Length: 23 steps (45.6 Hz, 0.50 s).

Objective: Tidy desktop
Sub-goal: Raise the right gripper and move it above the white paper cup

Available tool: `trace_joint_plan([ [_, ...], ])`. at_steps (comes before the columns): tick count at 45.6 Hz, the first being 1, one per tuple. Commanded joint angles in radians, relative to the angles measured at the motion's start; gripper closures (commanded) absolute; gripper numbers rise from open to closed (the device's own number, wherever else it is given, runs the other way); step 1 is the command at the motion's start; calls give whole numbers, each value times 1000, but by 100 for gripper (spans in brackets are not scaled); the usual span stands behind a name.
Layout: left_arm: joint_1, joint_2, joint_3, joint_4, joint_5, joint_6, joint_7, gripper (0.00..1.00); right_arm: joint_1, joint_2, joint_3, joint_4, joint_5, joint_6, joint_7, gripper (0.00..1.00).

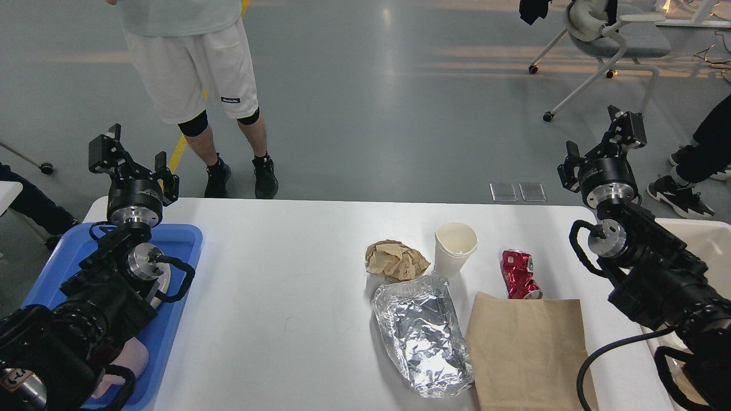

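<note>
The white desktop [274, 274] fills the middle of the head view. On its right half lie a crumpled brown paper ball [396, 260], a white paper cup [455, 246], a crushed red can [518, 274], a crumpled foil tray [422, 334] and a flat brown paper bag [528, 351]. My left gripper [130, 158] stands open above the table's far left corner, holding nothing. Raised over the far right corner, my right gripper [602, 140] is open and empty too.
A blue tray [183, 245] sits at the left edge under my left arm. A cream bin [705, 240] stands at the right edge behind my right arm. A person [194, 63] stands beyond the far edge, and an office chair [605, 40] at the far right.
</note>
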State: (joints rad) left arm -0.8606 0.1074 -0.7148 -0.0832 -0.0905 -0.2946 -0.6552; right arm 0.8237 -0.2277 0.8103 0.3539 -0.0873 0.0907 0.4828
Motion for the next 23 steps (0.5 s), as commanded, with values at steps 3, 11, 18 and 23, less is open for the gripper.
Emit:
trace_joint_plan([
  [3, 0, 0, 0, 0, 0, 0, 0, 4, 38, 2, -132, 2, -12, 41, -6, 0],
  [11, 0, 0, 0, 0, 0, 0, 0, 4, 106, 1, -382, 0, -12, 72, -7, 0],
  [18, 0, 0, 0, 0, 0, 0, 0, 4, 146, 4, -519, 0, -14, 86, -20, 0],
  [23, 0, 0, 0, 0, 0, 0, 0, 4, 199, 5, -631, 2, -14, 155, -38, 0],
])
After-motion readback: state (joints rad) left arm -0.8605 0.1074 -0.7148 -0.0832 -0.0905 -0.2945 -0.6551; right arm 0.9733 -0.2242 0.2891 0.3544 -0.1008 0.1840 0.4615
